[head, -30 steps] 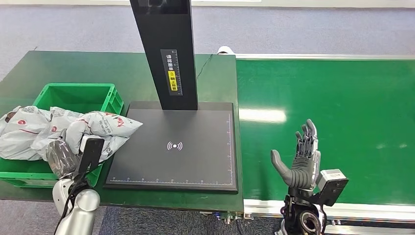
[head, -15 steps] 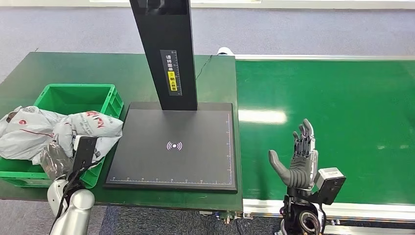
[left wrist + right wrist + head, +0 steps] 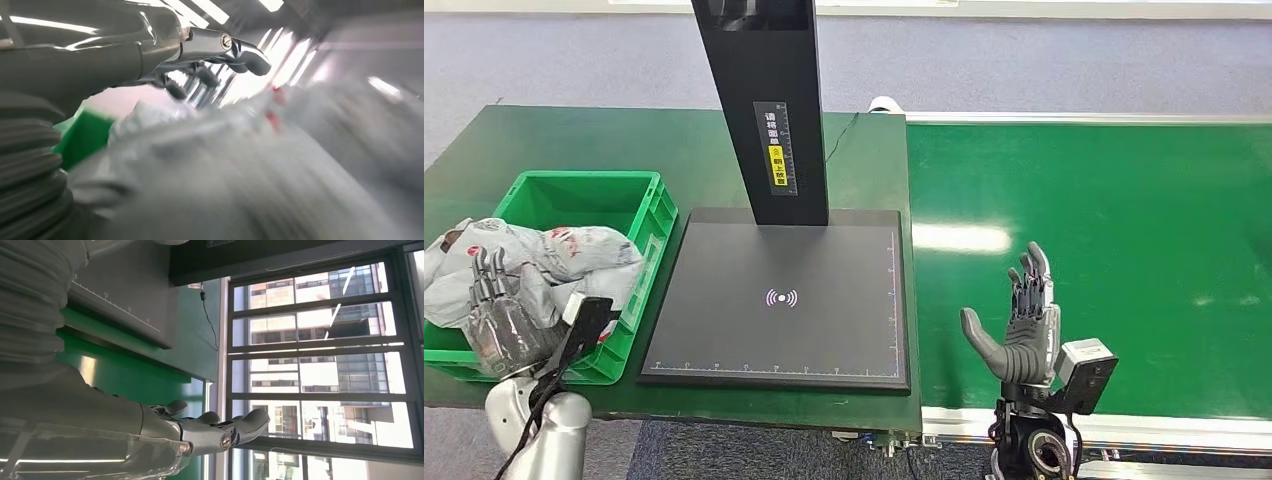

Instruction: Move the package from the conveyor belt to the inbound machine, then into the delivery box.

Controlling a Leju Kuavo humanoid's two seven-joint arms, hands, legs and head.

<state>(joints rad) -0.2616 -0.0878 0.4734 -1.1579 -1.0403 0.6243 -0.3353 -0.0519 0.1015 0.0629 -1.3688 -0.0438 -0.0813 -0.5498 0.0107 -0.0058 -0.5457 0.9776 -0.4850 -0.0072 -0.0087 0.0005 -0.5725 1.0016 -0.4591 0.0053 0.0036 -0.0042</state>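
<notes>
Package (image 3: 574, 250) dropped into green bin (image 3: 649, 215), left hand (image 3: 499, 325) released, scanner post (image 3: 764, 110) alongside

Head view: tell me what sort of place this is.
Probably a parcel-sorting or logistics station. A green conveyor belt runs beside a black scanning platform with a tall post, and a green crate holds grey mailer bags. Office buildings show through a window.

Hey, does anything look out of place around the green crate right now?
Yes: the grey packages are heaped above the green crate, and one hangs over its left rim. The left hand hovers open at the heap.
</notes>
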